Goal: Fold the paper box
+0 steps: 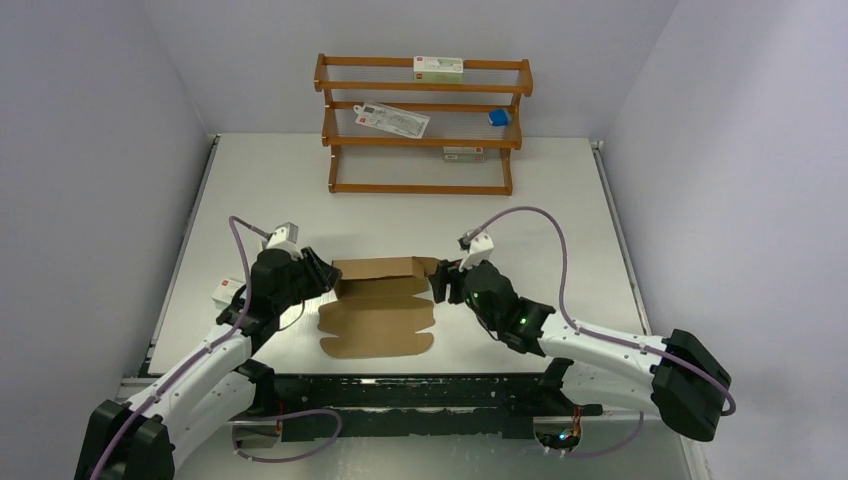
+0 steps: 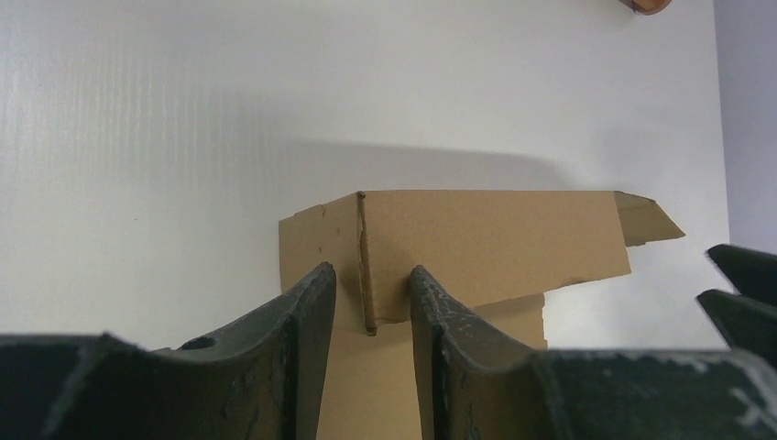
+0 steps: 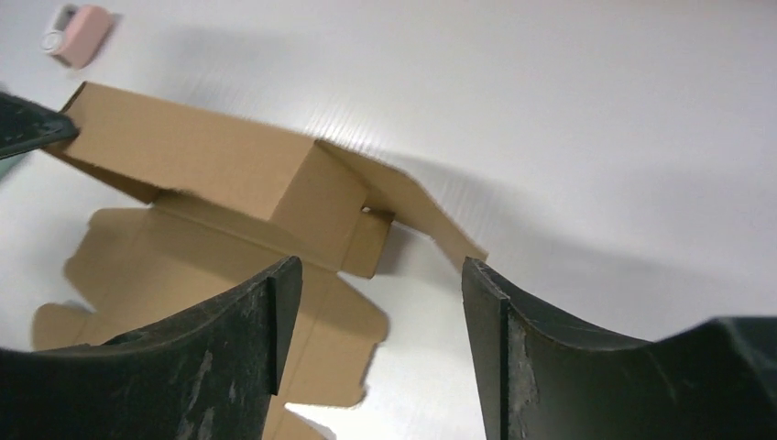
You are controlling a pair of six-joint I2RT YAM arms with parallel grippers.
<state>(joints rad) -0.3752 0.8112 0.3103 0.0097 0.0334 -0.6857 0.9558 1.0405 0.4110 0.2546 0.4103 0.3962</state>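
Paper box [image 1: 378, 305] unprinted, left gripper [image 2: 371, 298] jaws pinching its corner, right gripper [image 3: 376, 316] jaws wide.

You can't read any text here: the white cartons [image 1: 438, 66] on the wooden rack [image 1: 421, 128] (upper centre) carry red marks too small to read.

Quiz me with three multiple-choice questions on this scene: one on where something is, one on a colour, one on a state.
1. Where is the box?
A. on the shelf
B. on the table between the arms
C. on the floor

2. What colour is the small block on the shelf?
A. blue
B. green
C. yellow

3. How is the right gripper?
A. shut on the box
B. open, off the box
C. out of sight

Answers: 1 B, it lies between both arms. 2 A, plainly blue. 3 B, fingers spread, with the box beyond their tips.
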